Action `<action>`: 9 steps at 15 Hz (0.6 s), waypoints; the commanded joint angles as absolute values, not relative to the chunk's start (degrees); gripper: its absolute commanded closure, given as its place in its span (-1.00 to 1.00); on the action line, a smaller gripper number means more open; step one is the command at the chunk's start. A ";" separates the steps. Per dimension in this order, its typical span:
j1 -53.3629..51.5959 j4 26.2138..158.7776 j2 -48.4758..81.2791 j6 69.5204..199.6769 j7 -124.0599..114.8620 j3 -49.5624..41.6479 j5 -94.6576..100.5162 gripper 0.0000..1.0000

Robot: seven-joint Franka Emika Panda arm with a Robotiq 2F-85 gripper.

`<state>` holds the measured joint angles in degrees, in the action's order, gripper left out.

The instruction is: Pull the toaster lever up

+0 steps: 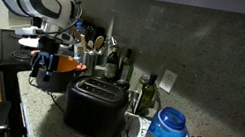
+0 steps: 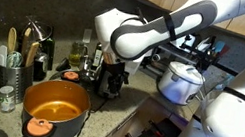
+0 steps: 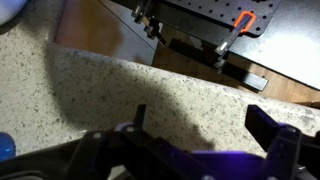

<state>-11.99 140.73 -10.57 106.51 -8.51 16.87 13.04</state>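
The black two-slot toaster [image 1: 95, 109] stands on the speckled counter [image 1: 40, 105]. Its lever does not show clearly. My gripper [image 1: 47, 63] hangs beside the toaster's end, well above the counter near the front edge and apart from the toaster. In the wrist view the gripper [image 3: 205, 115] is open, with only bare counter [image 3: 150, 85] between the two dark fingers. The toaster is partly in that view. In the exterior view from the pot's side, the gripper [image 2: 111, 75] points down behind the pot, and I cannot tell the toaster apart from it there.
A dark pot with an orange inside [image 2: 55, 107] sits near the gripper. A blue-lidded jar [image 1: 164, 135] stands on the toaster's far side. Bottles and utensils [image 1: 113, 62] line the back wall. A silver pot [image 2: 181, 81] sits on the stove. The counter edge [image 3: 190, 70] drops to the floor.
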 commanded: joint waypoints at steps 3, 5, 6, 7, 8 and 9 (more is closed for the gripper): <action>-13.09 140.97 -9.36 109.96 -14.64 17.88 22.16 -1.00; -13.58 141.13 -9.12 110.16 -16.94 18.54 25.43 -1.00; -13.91 141.30 -9.13 110.28 -18.06 18.84 26.67 -1.00; -14.33 141.44 -9.07 110.28 -19.19 19.21 27.82 -1.00; -14.65 141.55 -8.97 110.31 -20.23 19.60 28.86 -1.00; -15.01 141.74 -8.87 110.44 -21.31 19.97 29.75 -1.00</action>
